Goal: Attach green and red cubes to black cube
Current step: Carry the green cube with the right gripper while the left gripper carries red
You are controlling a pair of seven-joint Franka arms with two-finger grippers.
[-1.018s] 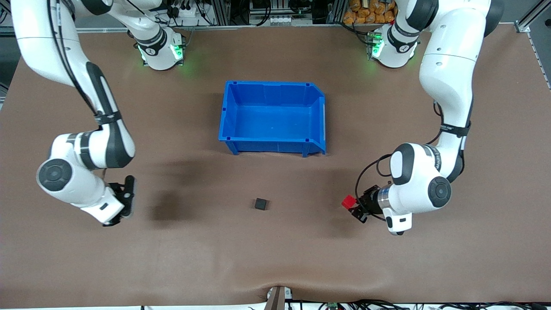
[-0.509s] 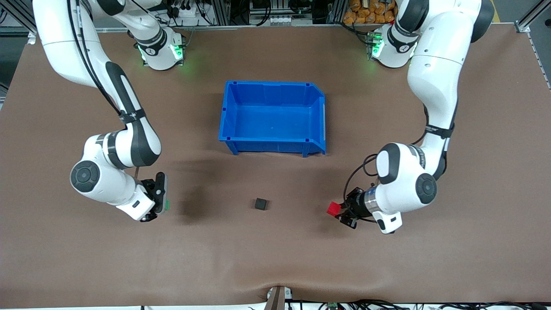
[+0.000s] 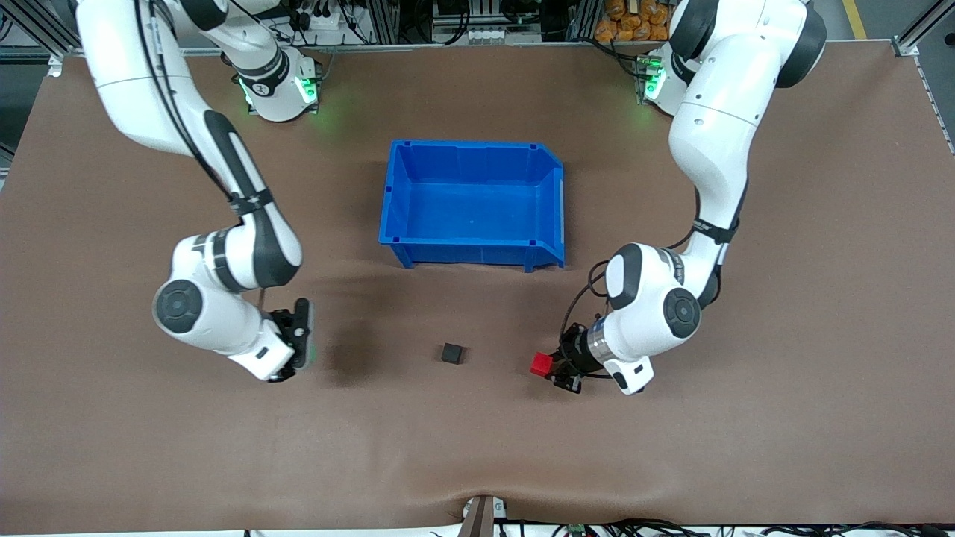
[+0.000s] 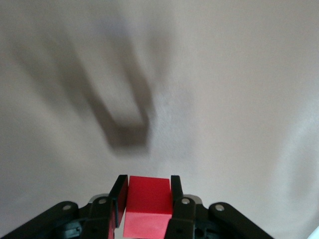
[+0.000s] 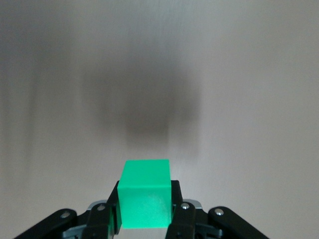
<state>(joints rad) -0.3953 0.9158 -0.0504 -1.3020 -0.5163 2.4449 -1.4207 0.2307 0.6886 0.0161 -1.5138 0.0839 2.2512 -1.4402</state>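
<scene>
The black cube [image 3: 451,353] lies on the brown table, nearer the front camera than the blue bin. My left gripper [image 3: 547,367] is shut on the red cube [image 3: 541,364], held just above the table toward the left arm's end from the black cube; the red cube shows between the fingers in the left wrist view [image 4: 147,201]. My right gripper [image 3: 306,343] is shut on the green cube, which shows as a thin green edge [image 3: 312,350] in the front view and clearly in the right wrist view [image 5: 145,191]. It is low over the table toward the right arm's end from the black cube.
The blue bin [image 3: 552,201] stands open and empty at the table's middle, farther from the front camera than the black cube. Bare brown table lies around the cube and both grippers.
Both grippers have moved inward toward the black cube, each carrying its cube: the left with the red, the right with the green. The black cube has not moved.
</scene>
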